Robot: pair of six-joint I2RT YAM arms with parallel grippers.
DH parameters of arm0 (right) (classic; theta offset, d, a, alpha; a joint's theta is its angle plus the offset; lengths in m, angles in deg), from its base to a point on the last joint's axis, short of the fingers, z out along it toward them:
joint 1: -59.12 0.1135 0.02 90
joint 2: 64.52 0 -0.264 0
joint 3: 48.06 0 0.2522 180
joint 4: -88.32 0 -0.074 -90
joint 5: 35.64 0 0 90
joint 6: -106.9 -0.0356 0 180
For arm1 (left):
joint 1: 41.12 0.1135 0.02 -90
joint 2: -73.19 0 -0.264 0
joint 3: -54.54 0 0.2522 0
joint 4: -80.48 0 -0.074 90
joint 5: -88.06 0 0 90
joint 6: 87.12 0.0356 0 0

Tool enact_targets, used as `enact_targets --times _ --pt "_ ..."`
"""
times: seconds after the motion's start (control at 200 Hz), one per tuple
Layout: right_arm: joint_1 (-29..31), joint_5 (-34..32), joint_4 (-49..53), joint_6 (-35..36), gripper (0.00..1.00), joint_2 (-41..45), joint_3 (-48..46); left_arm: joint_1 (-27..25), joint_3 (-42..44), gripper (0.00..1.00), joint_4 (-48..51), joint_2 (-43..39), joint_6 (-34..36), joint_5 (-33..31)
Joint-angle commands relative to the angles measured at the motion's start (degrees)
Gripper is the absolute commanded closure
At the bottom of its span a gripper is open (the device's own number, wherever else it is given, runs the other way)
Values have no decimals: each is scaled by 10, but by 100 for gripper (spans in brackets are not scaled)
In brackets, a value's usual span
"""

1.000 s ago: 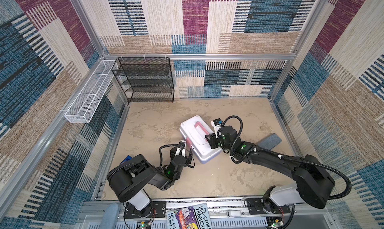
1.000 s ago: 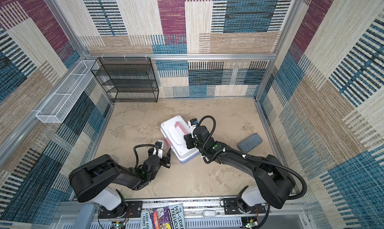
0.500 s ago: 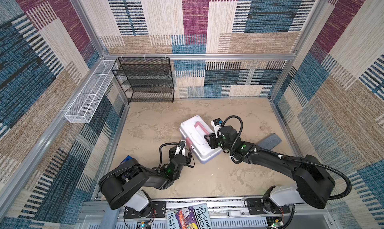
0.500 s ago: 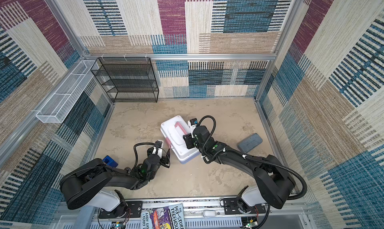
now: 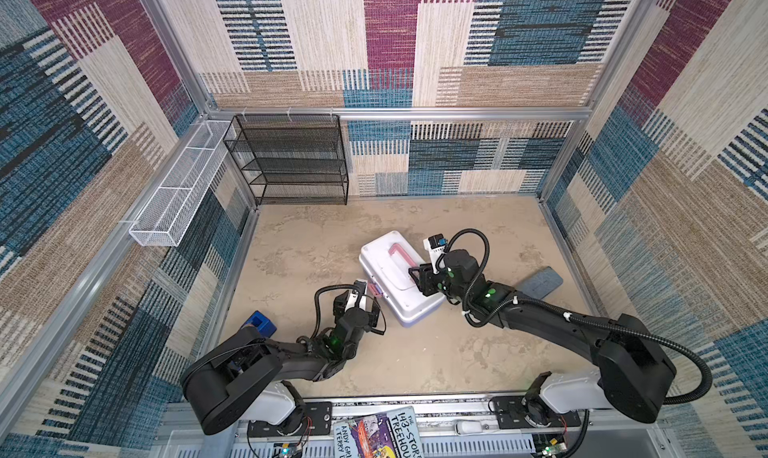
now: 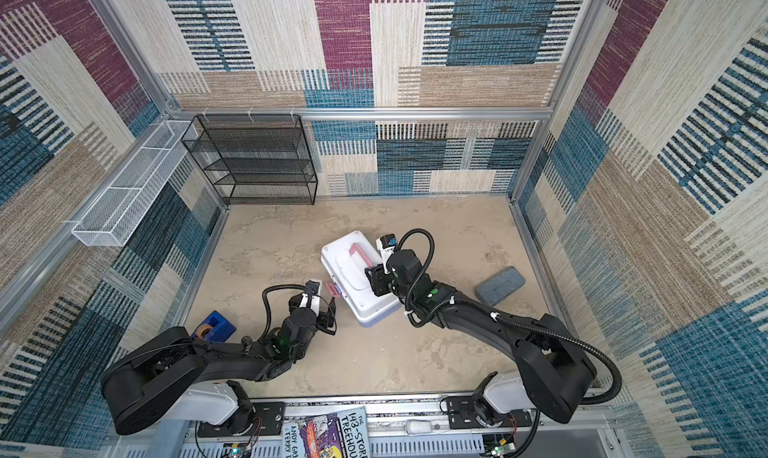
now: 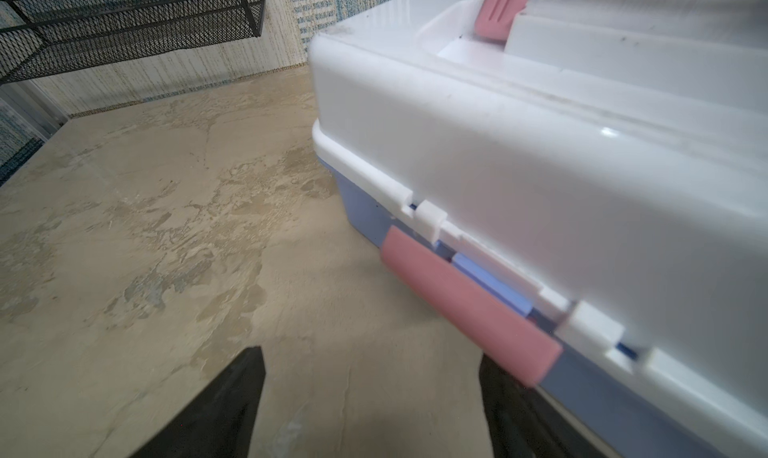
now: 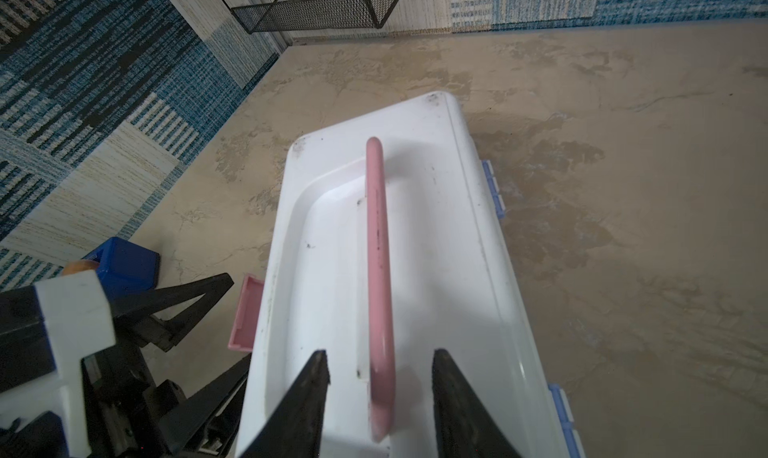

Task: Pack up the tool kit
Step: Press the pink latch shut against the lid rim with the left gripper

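Observation:
The tool kit lies mid-floor with its white lid down on the light-blue base. Its pink handle stands up from the lid recess. The pink latch sticks out from the front side, swung away from the lid. My right gripper is open over the lid, one jaw on either side of the handle's near end with a gap to each. My left gripper is open just in front of the latch, with only floor between its fingers. No loose tools show.
A black wire-mesh rack stands at the back left wall, and a white wire-mesh basket hangs on the left rail. A blue tape dispenser sits front left by my left arm. A grey-blue pad lies at right, and a book at the front edge.
My right gripper's jaws have spread apart around the pink handle. My left arm's elbow has sunk lower, uncovering the blue tape dispenser; its gripper stays by the latch.

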Motion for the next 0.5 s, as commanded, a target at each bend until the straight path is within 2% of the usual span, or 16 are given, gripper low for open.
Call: enact_targets --times 0.0,0.255,0.496 --pt "0 -9 -7 9 56 10 1 2 1 16 6 -8 -6 -14" --pt "1 0 -17 12 52 33 -7 7 5 16 28 -30 -14 -17" --pt "20 3 -26 18 64 31 -2 10 7 16 41 -45 -22 -14"
